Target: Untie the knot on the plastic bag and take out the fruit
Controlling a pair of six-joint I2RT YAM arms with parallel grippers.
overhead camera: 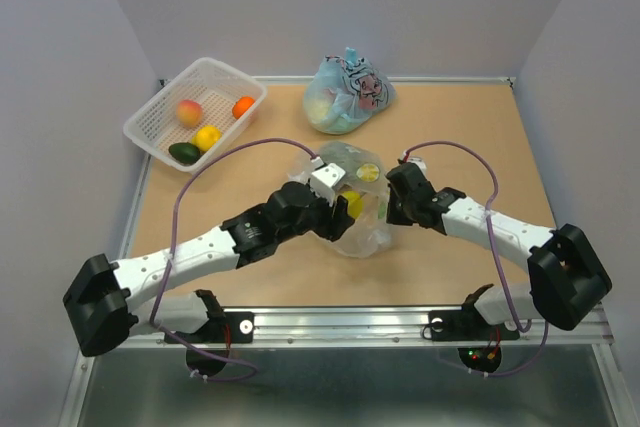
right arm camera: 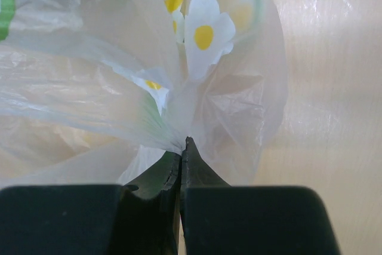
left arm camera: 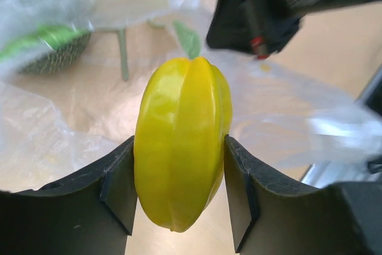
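Up close, the left fingers (left arm camera: 179, 153) are partly open and squeeze a yellow fruit (left arm camera: 179, 100) between their flat black insides. It is smooth and shiny, long like an egg, with raised ridges from top to bottom, and it stands upright. Under and behind it lies the plastic bag (left arm camera: 54, 129), thin, crinkly and see-through.

The right fingers (right arm camera: 182, 159) are pressed tight together and pinch a bunched bit of that bag, just below a printed white flower (right arm camera: 204, 25) with a yellow middle. The bag sits in the middle of the light brown wooden tabletop (overhead camera: 470, 137), between the two arms. A round green melon (left arm camera: 54, 55) with a net-like skin shows through the plastic, blurry.

Farther back on the left is a white plastic basket (overhead camera: 216, 65) with a grid of holes. It holds a pink-orange peach (overhead camera: 188, 112), an orange (overhead camera: 243, 106), a yellow lemon (overhead camera: 207, 137) and a dark green fruit (overhead camera: 184, 153).

At the back edge, well apart from the basket, a bulging light-blue bag (overhead camera: 335, 112) with black cartoon drawings sits tied at the top.
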